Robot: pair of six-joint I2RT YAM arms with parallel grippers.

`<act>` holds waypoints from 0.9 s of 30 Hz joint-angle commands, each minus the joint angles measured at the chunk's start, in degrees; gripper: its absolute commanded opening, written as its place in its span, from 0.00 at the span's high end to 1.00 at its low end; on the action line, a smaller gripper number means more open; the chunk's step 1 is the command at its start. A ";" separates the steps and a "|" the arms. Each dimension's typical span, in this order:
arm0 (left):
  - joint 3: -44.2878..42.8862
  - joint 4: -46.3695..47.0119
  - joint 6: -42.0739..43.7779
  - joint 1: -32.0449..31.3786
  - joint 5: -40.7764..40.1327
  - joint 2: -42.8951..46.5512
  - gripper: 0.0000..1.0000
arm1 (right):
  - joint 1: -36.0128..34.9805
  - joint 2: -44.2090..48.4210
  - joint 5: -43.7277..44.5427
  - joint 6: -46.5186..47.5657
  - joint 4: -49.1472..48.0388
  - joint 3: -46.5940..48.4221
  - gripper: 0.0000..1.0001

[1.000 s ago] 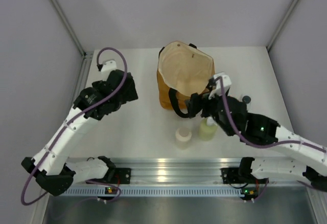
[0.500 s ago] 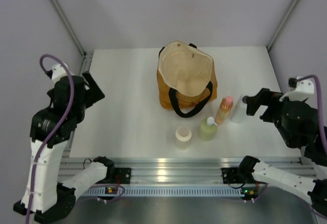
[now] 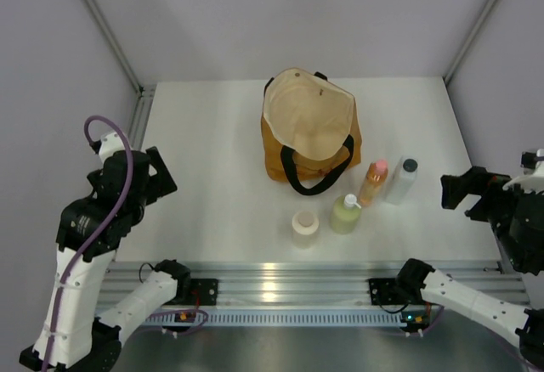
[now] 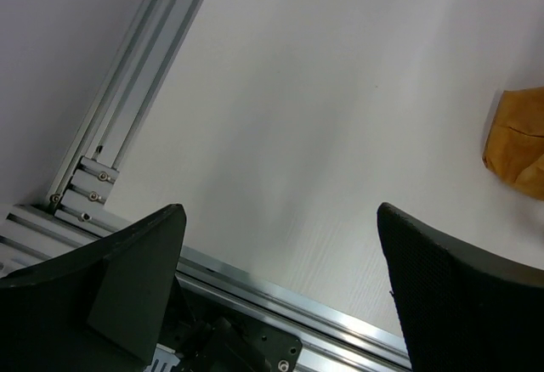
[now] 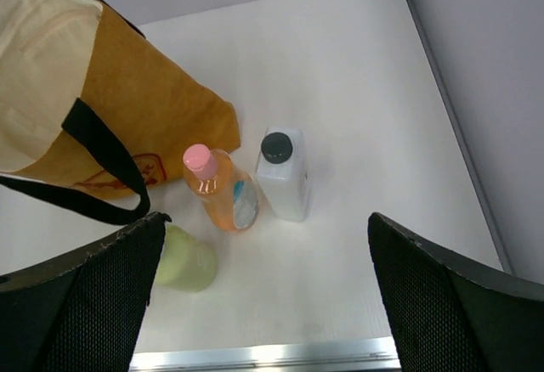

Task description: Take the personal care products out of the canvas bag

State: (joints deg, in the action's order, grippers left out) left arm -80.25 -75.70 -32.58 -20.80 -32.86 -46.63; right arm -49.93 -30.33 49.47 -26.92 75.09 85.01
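Observation:
The mustard-orange canvas bag (image 3: pixel 310 134) stands open at the table's middle back, black handles drooping; it also shows in the right wrist view (image 5: pixel 127 109) and a corner in the left wrist view (image 4: pixel 518 138). In front of it stand the orange bottle with pink cap (image 3: pixel 374 182) (image 5: pixel 219 189), the whitish bottle with black cap (image 3: pixel 402 179) (image 5: pixel 282 175), the pale-green pump bottle (image 3: pixel 345 214) (image 5: pixel 185 260) and the cream jar (image 3: pixel 305 228). My left gripper (image 3: pixel 157 177) (image 4: pixel 276 295) is open and empty at the far left. My right gripper (image 3: pixel 459 194) (image 5: pixel 263 304) is open and empty at the far right.
An aluminium rail (image 3: pixel 280 274) runs along the table's near edge. Frame posts (image 3: pixel 106 28) rise at the back corners. Grey walls close in both sides.
Both arms have pulled back from the bag to the table's outer sides. The orange and whitish bottles, hidden a second ago by the right arm, now stand in view.

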 commanded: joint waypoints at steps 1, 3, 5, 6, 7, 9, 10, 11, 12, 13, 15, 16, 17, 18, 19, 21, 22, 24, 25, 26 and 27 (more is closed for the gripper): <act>-0.08 0.81 1.11 -0.21 -1.59 0.40 0.02 | 0.80 -2.80 1.67 3.01 6.30 -2.04 0.00; -0.35 1.78 1.46 -0.30 -1.77 0.31 0.02 | 0.89 -5.08 2.82 2.75 6.39 -2.39 0.01; -0.70 1.87 1.47 -0.21 -2.29 0.40 0.02 | 0.89 -6.06 3.87 2.66 6.21 -2.74 0.01; -0.53 2.05 1.38 -0.21 -2.38 0.58 0.02 | 0.80 -6.58 4.31 2.40 6.04 -2.83 0.01; -0.44 2.14 1.38 -0.21 -2.47 0.75 0.02 | 0.89 -6.67 4.75 2.22 6.21 -3.01 0.01; 0.35 2.57 1.38 -0.30 -2.73 1.37 0.02 | 0.89 -6.50 5.28 1.52 6.12 -3.54 0.00; 0.79 2.75 1.29 -0.30 -2.82 1.63 0.02 | 0.80 -6.24 5.37 1.17 6.12 -3.80 0.01; 1.23 3.10 1.38 -0.21 -2.91 2.24 0.02 | 0.89 -6.15 5.46 0.47 6.03 -4.24 0.00; 2.02 3.80 1.46 -0.30 -2.91 2.51 0.02 | 0.80 -5.63 5.55 -0.06 6.03 -4.42 0.01; 2.37 4.15 1.38 -0.21 -2.91 2.77 0.02 | 0.89 -5.45 5.29 -0.50 6.03 -4.68 0.01; 2.81 4.77 1.46 -0.30 -2.65 3.13 0.02 | 0.89 -4.92 5.37 -1.21 6.03 -5.12 0.00; 2.99 5.30 1.55 -0.21 -2.65 3.13 0.02 | 0.80 -4.74 5.54 -1.21 6.03 -5.29 0.01; 2.99 5.48 1.55 -0.30 -2.56 3.04 0.02 | 0.89 -4.57 5.55 -1.21 6.03 -5.47 0.01; 3.08 5.65 1.55 -0.30 -2.56 3.04 0.02 | 0.80 -4.48 5.63 -1.38 6.03 -5.47 0.01; 3.17 6.00 1.55 -0.30 -2.56 2.86 0.02 | 0.89 -4.39 5.72 -1.38 6.03 -5.47 0.01; 3.25 6.27 1.64 -0.30 -2.38 2.42 0.02 | 0.80 -4.48 5.72 -1.56 6.03 -5.65 0.01; 3.34 6.35 1.55 -0.21 -2.38 2.25 0.02 | 0.80 -4.57 5.81 -1.56 6.03 -5.73 0.01; 3.43 6.62 1.46 -0.21 -2.38 2.07 0.02 | 0.80 -4.57 5.81 -1.82 5.95 -6.00 0.00; 3.43 6.79 1.46 -0.21 -2.38 2.07 0.02 | 0.89 -4.57 5.90 -2.00 5.95 -6.17 0.00; 3.43 7.06 1.55 -0.30 -2.30 1.98 0.02 | 0.89 -4.57 5.90 -2.00 5.68 -6.17 0.01; 3.43 7.23 1.55 -0.21 -2.29 1.98 0.02 | 0.89 -4.65 5.90 -2.17 5.51 -6.26 0.01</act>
State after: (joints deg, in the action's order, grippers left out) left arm -77.19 -71.94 -31.75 -20.84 -34.35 -44.23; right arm -49.80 -35.16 54.02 -28.23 76.07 79.15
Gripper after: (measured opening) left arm 0.983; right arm 0.993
